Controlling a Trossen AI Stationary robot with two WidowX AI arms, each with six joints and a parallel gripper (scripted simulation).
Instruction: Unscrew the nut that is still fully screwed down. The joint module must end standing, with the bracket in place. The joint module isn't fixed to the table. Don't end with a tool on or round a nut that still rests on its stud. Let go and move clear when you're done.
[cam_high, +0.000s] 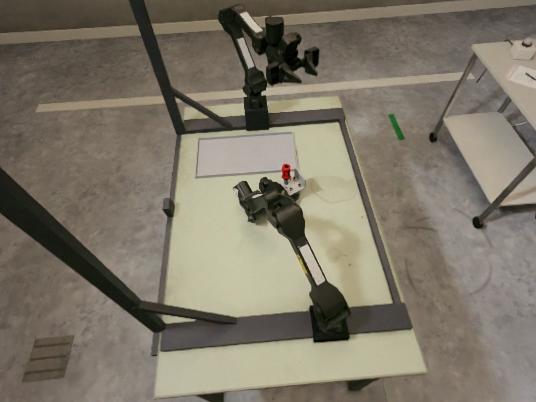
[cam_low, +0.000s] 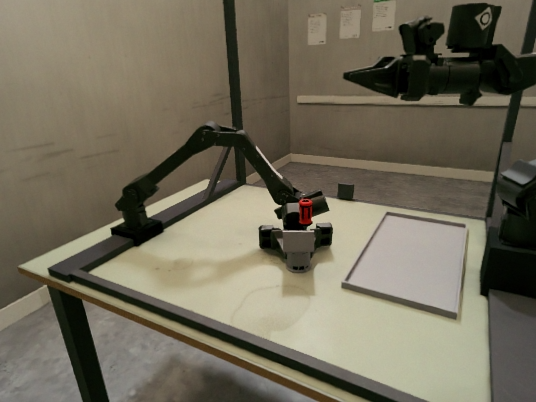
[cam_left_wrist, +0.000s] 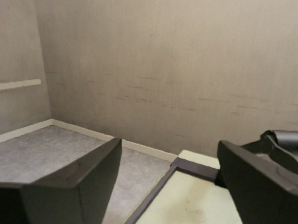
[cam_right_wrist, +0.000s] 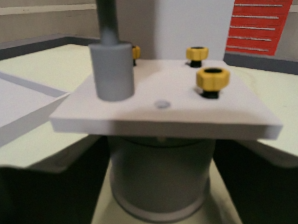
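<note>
Driver (cam_high: 286, 171) (cam_low: 306, 212) (cam_right_wrist: 114, 72) needs removing; we can't confirm loosening. Right gripper (cam_high: 295, 195) (cam_low: 296, 240) (cam_right_wrist: 160, 172) grips joint module (cam_high: 296, 187) (cam_low: 298, 261) (cam_right_wrist: 160, 175); left gripper (cam_high: 308, 77) (cam_low: 345, 76) (cam_left_wrist: 170, 141)'s partway open, empty.

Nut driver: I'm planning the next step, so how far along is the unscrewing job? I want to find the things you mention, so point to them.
Already done: the nut driver (cam_high: 286, 171) (cam_low: 305, 212) (cam_right_wrist: 114, 72) stands on the bracket (cam_high: 302, 187) (cam_low: 298, 241) (cam_right_wrist: 160, 127); the left gripper (cam_high: 308, 77) (cam_low: 345, 76) (cam_left_wrist: 169, 146) is clear. In hand: the right gripper (cam_high: 295, 195) (cam_low: 297, 236) (cam_right_wrist: 159, 132) clasps the upright joint module (cam_low: 299, 262) (cam_right_wrist: 162, 175). Left: removing the driver and letting go. Whether its hidden nut is loose, I can't tell.
</note>
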